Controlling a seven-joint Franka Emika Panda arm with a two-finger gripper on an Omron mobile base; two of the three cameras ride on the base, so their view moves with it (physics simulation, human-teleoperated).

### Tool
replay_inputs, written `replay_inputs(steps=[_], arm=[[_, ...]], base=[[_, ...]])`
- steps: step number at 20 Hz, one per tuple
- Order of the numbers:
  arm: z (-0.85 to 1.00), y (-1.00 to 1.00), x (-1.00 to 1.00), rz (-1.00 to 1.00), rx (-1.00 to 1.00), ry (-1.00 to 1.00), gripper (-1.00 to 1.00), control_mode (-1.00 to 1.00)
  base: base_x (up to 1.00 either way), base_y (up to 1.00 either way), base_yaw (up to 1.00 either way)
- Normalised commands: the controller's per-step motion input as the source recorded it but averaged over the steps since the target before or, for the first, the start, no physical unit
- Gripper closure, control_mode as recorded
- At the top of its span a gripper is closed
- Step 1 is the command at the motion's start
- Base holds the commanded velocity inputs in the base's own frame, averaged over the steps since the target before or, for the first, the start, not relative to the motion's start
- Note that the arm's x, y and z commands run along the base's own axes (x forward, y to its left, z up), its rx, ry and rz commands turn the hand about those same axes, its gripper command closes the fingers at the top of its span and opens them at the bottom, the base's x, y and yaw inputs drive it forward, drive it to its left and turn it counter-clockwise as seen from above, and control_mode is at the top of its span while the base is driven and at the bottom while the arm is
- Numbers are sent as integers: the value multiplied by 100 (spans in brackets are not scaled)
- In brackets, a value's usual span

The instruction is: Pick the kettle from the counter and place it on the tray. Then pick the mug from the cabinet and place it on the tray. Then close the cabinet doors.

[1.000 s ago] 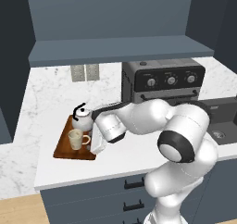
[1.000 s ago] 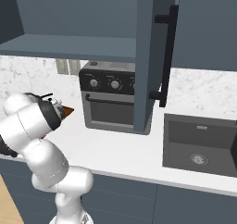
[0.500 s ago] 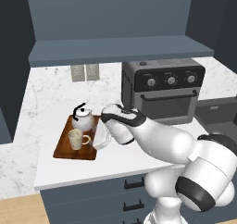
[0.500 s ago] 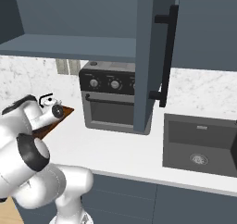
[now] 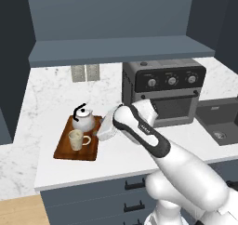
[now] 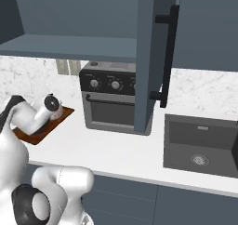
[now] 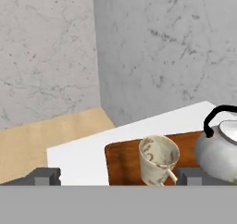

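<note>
The kettle (image 5: pixel 83 120) stands on the back end of the tray (image 5: pixel 62 150), with the mug (image 5: pixel 76 139) upright on the tray just in front of it. My gripper (image 5: pixel 98 132) hovers open at the tray's right edge, a little above and beside both, holding nothing. In the hand view the fingertips (image 7: pixel 46 176) stand wide apart, with the mug (image 7: pixel 159 158), kettle (image 7: pixel 220 149) and tray (image 7: pixel 122 158) beyond them. The cabinet shelf (image 5: pixel 116 49) is bare. A cabinet door (image 6: pixel 148 56) with a black bar handle stands open over the counter (image 6: pixel 116 149).
A dark toaster oven (image 5: pixel 162 94) sits on the counter (image 5: pixel 51 94) right of the tray, close behind my forearm. A sink (image 6: pixel 202 145) is set in at the far right. Wall outlets (image 5: pixel 86 73) are behind the tray. Drawers run below the counter edge.
My hand has drawn back slightly up and to the right, away from the mug, which stays on the tray. The elbow has swung down and toward the camera.
</note>
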Motion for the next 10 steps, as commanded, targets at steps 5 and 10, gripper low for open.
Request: replay_inputs(steps=[5,10], arm=[[79,-29,-37,-14,0,1,-100,-100],[65,-37,-50,-23,1,0,-100,-100]], base=[[0,0,0],[0,0,0]])
